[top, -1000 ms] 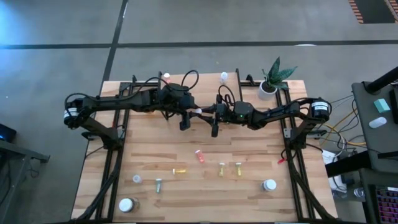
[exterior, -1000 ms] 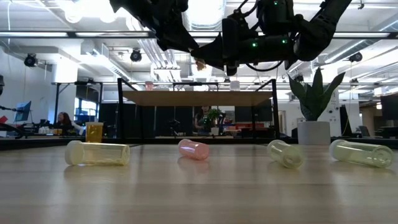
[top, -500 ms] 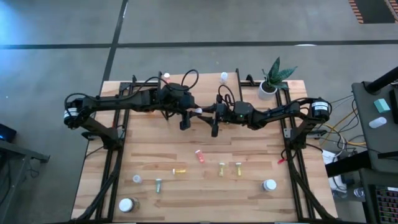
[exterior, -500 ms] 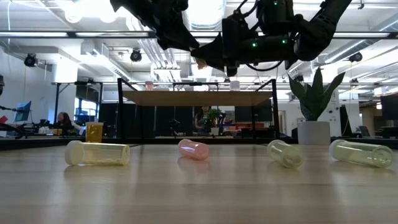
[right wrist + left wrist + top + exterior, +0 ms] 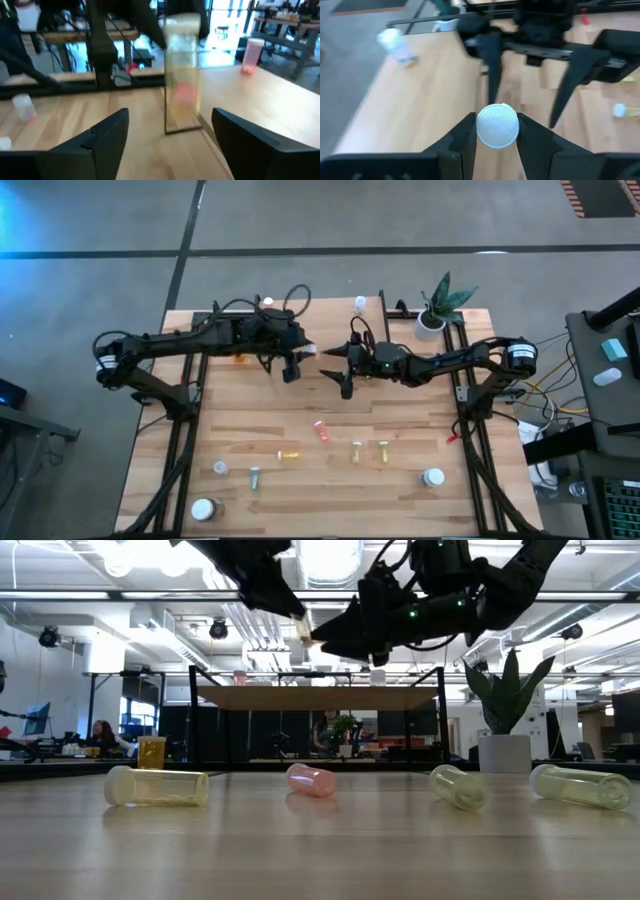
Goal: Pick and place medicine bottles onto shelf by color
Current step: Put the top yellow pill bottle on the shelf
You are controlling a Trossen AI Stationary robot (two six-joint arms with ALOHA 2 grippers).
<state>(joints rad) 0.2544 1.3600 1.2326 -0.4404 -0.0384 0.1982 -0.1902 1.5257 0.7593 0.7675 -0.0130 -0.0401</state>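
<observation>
My left gripper (image 5: 297, 356) is in the air over the middle of the table, shut on a small clear bottle (image 5: 182, 75) with pinkish contents and a white cap. My right gripper (image 5: 337, 368) hovers just to its right, open, one finger on either side of the bottle's lower end without touching it (image 5: 170, 125). The light-wood shelf (image 5: 320, 697) stands at the far side with a few bottles on it. Several more bottles lie on the near half of the table, among them a red one (image 5: 321, 430) and a yellow one (image 5: 289, 453). My left gripper pinches the bottle at its white cap (image 5: 497, 126) between the two fingers (image 5: 465, 132). The fingers slant down toward the table's right. The bottle is lifted clear, and its clear body (image 5: 182, 95) reaches beyond the fingertips toward my right gripper.
A potted plant (image 5: 440, 305) stands at the far right corner. Black frame rails (image 5: 185, 440) run along both table sides. Two larger white-capped bottles stand near the front edge (image 5: 205, 508) (image 5: 433, 477). Bare wood lies between the grippers and the lying bottles.
My right gripper has opened and let go of the bottle that both grippers held together. My left gripper has drawn back a little toward the table's left and far edge and risen slightly, carrying the bottle away from the right fingers.
</observation>
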